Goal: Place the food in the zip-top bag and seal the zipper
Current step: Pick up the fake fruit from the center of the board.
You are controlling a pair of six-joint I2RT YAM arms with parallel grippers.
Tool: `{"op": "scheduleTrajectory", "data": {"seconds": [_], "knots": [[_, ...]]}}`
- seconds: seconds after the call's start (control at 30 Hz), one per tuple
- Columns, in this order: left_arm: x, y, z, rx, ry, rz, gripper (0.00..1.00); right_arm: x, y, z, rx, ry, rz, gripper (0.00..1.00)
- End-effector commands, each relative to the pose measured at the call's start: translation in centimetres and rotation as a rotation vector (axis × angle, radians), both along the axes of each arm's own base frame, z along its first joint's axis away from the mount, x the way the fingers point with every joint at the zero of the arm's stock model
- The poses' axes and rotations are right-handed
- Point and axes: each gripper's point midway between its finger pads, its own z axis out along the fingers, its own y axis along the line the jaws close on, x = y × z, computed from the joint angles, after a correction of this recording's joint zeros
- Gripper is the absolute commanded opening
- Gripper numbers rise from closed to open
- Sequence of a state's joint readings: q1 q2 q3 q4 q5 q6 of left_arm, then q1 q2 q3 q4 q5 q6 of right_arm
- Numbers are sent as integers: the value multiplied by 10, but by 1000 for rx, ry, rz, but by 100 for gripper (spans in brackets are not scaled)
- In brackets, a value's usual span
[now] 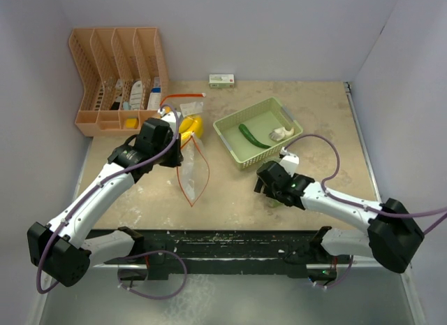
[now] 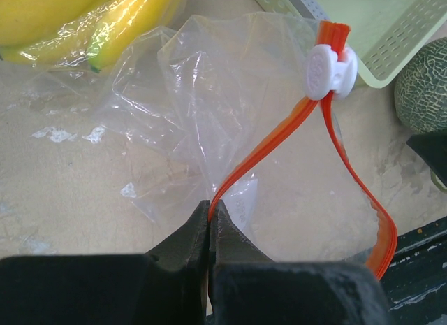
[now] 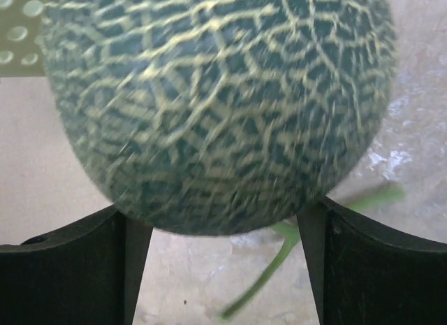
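Note:
My left gripper [image 1: 174, 157] is shut on the orange zipper strip [image 2: 269, 147] of the clear zip-top bag [image 2: 230, 94], which hangs from the gripper with its mouth gaping and its white slider [image 2: 325, 72] at the far end. The yellow banana bunch [image 1: 190, 126] lies at the bag's far end, with plastic over part of it [image 2: 84, 17]. My right gripper [image 1: 269, 182] is closing on the netted grey-green melon [image 3: 216, 101] between its wide-spread fingers; the melon also shows in the left wrist view [image 2: 422, 84]. The cucumber [image 1: 253, 136] and the white piece [image 1: 281, 133] lie in the basket. The orange is not in view.
The pale green mesh basket [image 1: 234, 147] stands right of the bag, just beyond my right gripper. A tan slotted organiser [image 1: 119, 77] stands at the back left, a small white box [image 1: 221, 80] by the back wall. Walls close in left and right.

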State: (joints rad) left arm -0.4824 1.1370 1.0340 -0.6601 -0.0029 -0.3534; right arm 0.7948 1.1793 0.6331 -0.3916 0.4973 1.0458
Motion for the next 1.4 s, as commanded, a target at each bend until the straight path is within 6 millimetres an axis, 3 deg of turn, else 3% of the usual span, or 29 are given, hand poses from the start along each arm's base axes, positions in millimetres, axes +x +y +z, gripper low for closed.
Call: {"op": "scheduleTrajectory", "data": {"seconds": [0.0, 0.23, 0.43, 0.53, 0.6, 0.63, 0.73, 0.9, 1.07, 1.37], "knots": [[4, -1, 11, -9, -44, -20, 0, 14, 4, -16, 11, -29, -39, 78], [3, 0, 12, -5, -46, -22, 0, 12, -2, -37, -3, -17, -76, 57], [2, 0, 14, -8, -51, -22, 0, 6, -4, -47, -22, 18, -67, 49], [3, 0, 14, -8, -50, -22, 0, 4, 0, -48, 6, 17, -51, 28], [2, 0, 13, -6, -49, -22, 0, 3, 3, -46, 23, 14, -34, 5], [2, 1, 13, -5, -48, -22, 0, 3, 2, -44, 21, 10, -26, 0], [3, 1, 14, -4, -50, -23, 0, 8, 6, -30, 37, -28, 0, 0], [3, 1, 15, -3, -53, -20, 0, 16, 17, 32, 120, -155, 89, 0], [3, 0, 13, -3, -47, -21, 0, 20, 37, 131, 247, -371, 260, 0], [8, -10, 0, -29, -6, -24, 0, -4, 92, 247, 434, -570, 664, 0]]}}
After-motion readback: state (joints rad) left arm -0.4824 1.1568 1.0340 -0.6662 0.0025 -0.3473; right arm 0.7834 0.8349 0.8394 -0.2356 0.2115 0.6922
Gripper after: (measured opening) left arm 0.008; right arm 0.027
